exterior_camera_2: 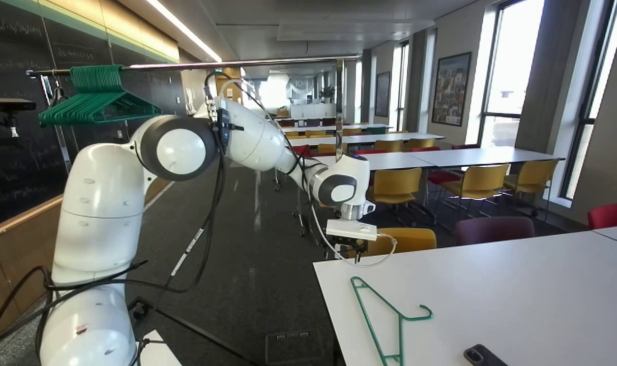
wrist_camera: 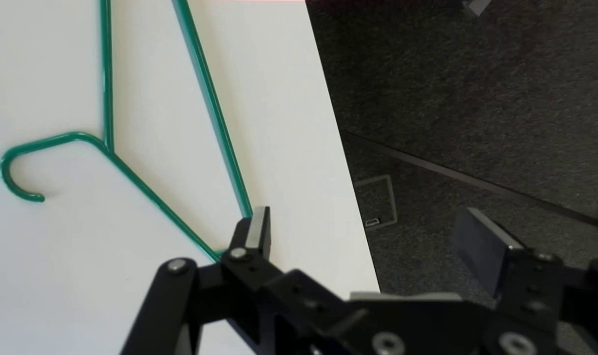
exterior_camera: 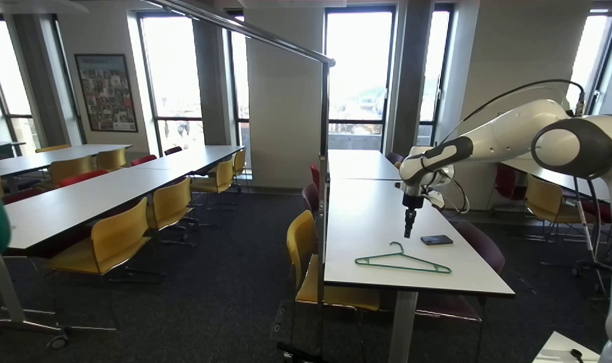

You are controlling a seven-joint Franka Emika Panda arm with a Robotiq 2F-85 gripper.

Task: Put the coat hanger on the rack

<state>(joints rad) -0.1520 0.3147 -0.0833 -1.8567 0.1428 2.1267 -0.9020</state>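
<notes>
The gripper (wrist_camera: 368, 236) is spread wide, holding nothing. Below it and to 1 side, the coat hanger (wrist_camera: 153, 194) lies flat on the tabletop (wrist_camera: 299, 187). It should prove light, fairly stiff and slick; pinch just under the hook (wrist_camera: 42, 143), leaving that free.

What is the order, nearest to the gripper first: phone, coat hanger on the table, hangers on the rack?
In an exterior view:
1. Coat hanger: below, on the table.
2. Phone: beyond the hook.
3. Hangers: high at the left.
</notes>
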